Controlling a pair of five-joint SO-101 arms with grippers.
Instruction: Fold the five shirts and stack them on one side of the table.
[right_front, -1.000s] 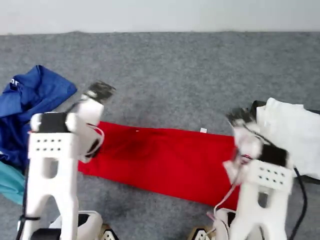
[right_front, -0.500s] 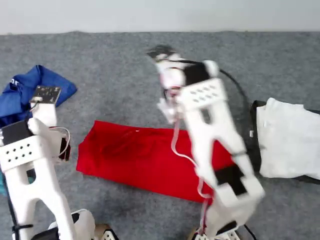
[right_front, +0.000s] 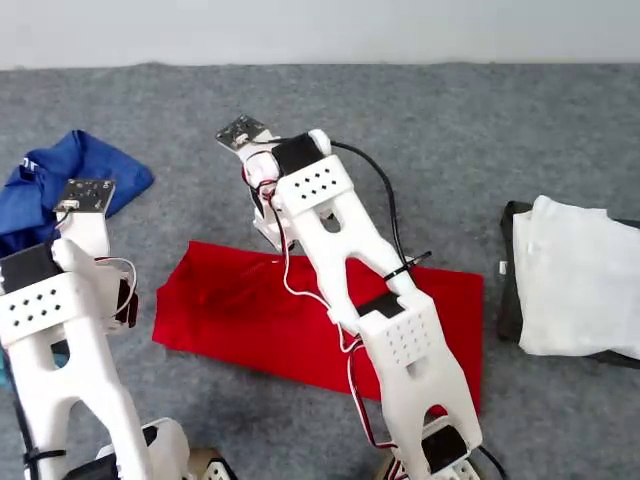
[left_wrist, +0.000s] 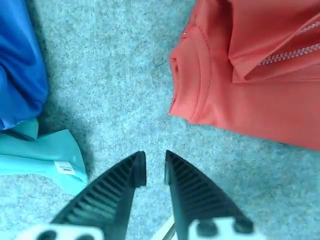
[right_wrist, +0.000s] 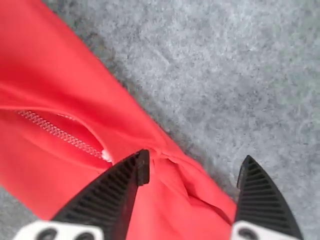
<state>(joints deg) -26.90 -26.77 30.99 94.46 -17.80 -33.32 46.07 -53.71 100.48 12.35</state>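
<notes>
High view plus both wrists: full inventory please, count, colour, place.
red shirt: 1, red, middle of the table, lying as a long strip
blue shirt: 1, blue, far left, crumpled
teal shirt: 1, teal, left edge beside the blue shirt
white shirt: 1, white, right edge, folded
black cloth: 1, black, under the white shirt
table: 1, grey
left gripper: 1, black, narrowly open over bare table
right gripper: 1, black, wide open at the red shirt's far edge
</notes>
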